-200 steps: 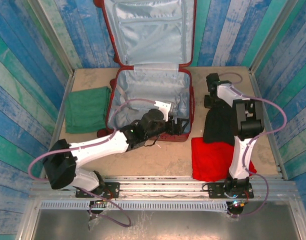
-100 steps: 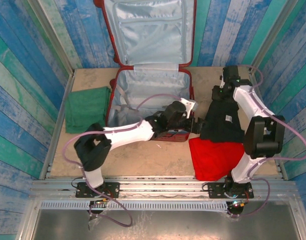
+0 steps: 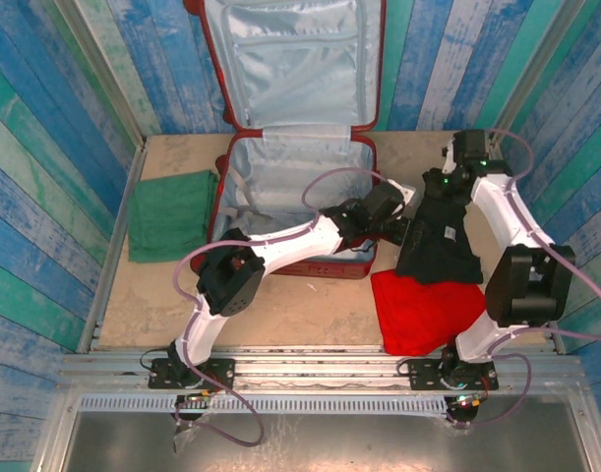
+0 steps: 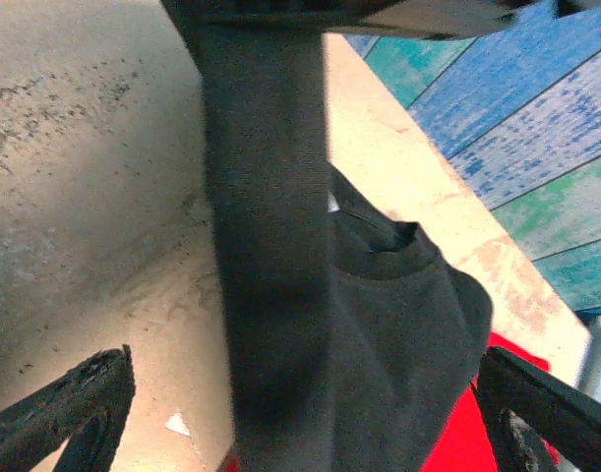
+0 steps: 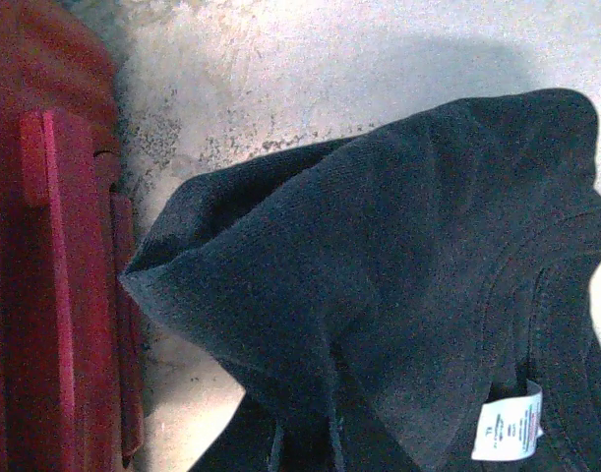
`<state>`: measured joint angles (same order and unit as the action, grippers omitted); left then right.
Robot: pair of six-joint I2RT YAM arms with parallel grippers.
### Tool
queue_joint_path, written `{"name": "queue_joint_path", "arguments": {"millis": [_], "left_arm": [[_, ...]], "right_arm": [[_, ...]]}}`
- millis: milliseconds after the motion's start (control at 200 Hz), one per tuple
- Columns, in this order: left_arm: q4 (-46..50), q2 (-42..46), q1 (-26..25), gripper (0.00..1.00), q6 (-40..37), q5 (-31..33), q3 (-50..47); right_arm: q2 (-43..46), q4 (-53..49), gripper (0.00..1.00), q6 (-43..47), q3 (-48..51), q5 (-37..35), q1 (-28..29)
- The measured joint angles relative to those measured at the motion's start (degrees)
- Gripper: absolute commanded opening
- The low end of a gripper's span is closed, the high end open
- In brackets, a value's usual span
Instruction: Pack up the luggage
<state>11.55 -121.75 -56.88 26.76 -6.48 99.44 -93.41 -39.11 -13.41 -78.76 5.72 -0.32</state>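
Right front of worktop (image 3: 310, 315): red cloth (image 3: 423, 313) lies flat. The hem of the black top (image 3: 440, 246) laps its far edge.

Left arm (image 3: 280, 246) reaches across the luggage's near right corner. Left jaws released and spread wide, with the fingers (image 4: 74, 413) either side of the hanging top. No contact that I can make out.

The top hangs as a narrow fold from above, its lower part bunched over worktop and red cloth. Right jaws clenched, grasping the top by its upper edge, just right of the luggage's side wall. Neck label (image 5: 507, 425) faces the right wrist camera.

Luggage (image 3: 295, 182): centre-back of worktop, open, base flat with grey lining showing, lid propped against the back wall. Green cloth (image 3: 172, 214) sits just beside it on the left.

Step in hand, as I read it, is a two-handed carry of the top into the base.
- Left jaws should close on the fold about halfway down, not on the loose hem.
- Lift until the hem is off the red cloth, or that may drag along.
- Cross the side wall high enough to clear the rim.
- Lower the top spread out rather than in a heap.
- Watch the left elbow and cable at the luggage corner.
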Motion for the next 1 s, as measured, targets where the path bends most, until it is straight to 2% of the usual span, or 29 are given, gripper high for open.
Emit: {"name": "queue_joint_path", "arguments": {"millis": [230, 511, 781, 906, 996], "left_arm": [[3.1, -3.8, -0.5, 0.94, -3.0, 0.9, 4.6], [4.0, -7.0, -1.5, 1.00, -2.9, -1.6, 6.6], [3.7, -8.0, -1.7, 0.90, -0.1, -2.9, 5.3], [2.0, -8.0, -2.4, 0.73, 1.6, -3.5, 2.8], [2.6, -8.0, -3.1, 0.37, 2.9, -3.7, 2.1]], "right_arm": [[2.2, -0.9, 0.01, 0.0, 0.0, 2.4, -0.9], [3.7, -1.6, 0.01, 0.0, 0.0, 4.1, -0.9], [4.8, -2.0, 0.01, 0.0, 0.0, 4.9, -1.0], [5.7, -2.3, 0.01, 0.0, -0.4, 4.9, -1.0], [6.2, -2.6, 0.00, -0.2, -1.0, 5.1, -1.0]]}}
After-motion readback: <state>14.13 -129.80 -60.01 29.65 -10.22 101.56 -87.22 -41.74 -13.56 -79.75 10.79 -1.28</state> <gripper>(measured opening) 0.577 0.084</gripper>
